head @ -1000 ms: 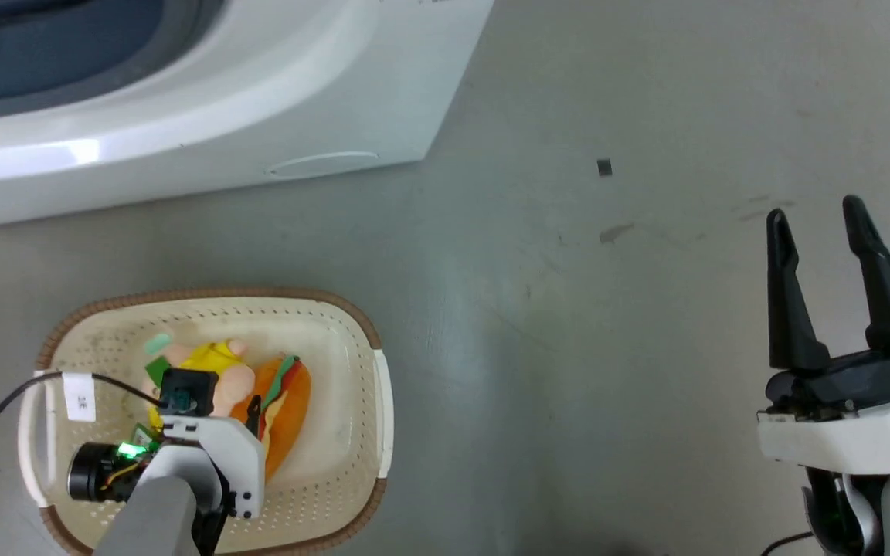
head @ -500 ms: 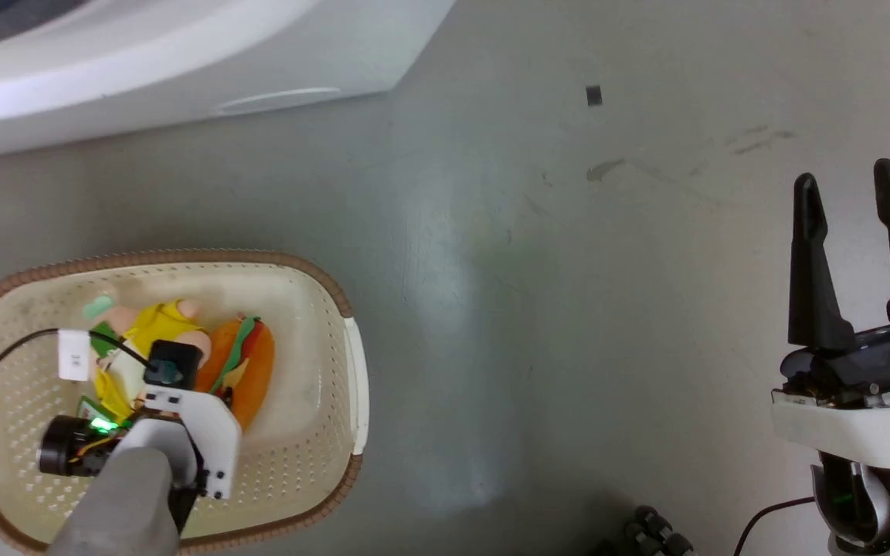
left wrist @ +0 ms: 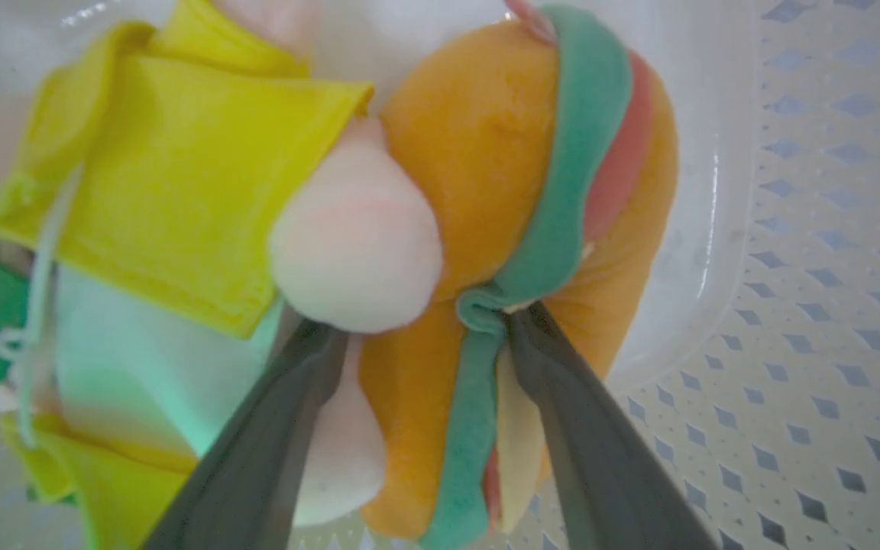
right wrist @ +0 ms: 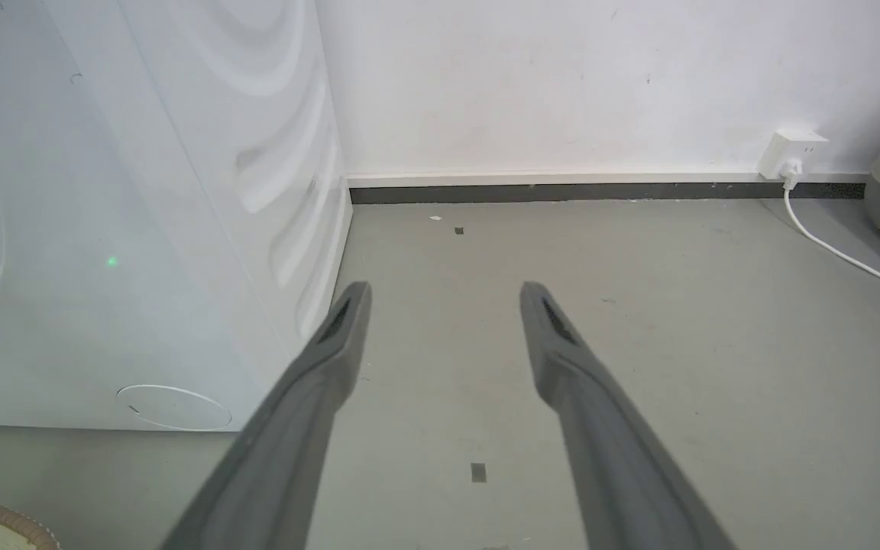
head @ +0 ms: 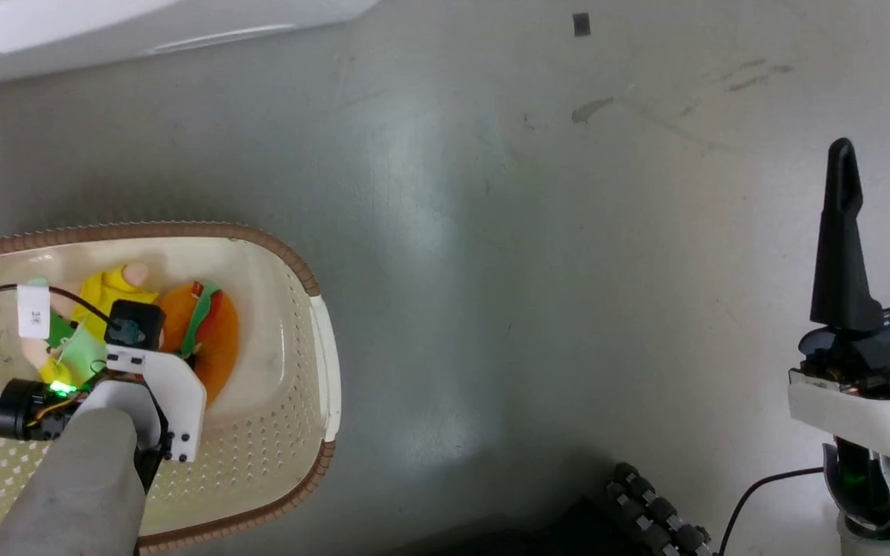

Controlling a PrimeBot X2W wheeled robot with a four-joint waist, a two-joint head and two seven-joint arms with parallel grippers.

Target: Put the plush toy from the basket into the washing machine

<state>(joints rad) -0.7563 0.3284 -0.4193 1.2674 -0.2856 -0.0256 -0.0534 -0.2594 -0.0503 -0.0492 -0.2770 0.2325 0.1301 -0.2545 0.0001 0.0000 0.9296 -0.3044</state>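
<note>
Grey floor (head: 491, 309) below, basket (head: 331, 371) around the left pincer (left wrist: 418, 321), spread wide astride the burger plush toy (left wrist: 486, 153) between its fingers: close firmly on the bun, clear of the yellow-clad doll (left wrist: 165, 168) just beside, then lift straight.

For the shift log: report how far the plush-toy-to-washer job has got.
Done: nothing delivered; the burger plush lies in the basket beside a yellow-dressed doll. In hand: the left gripper straddles the plush, grip unconfirmed. To do: lift it, carry it to the washing machine, drop it in. The right gripper hangs open above the floor.
</note>
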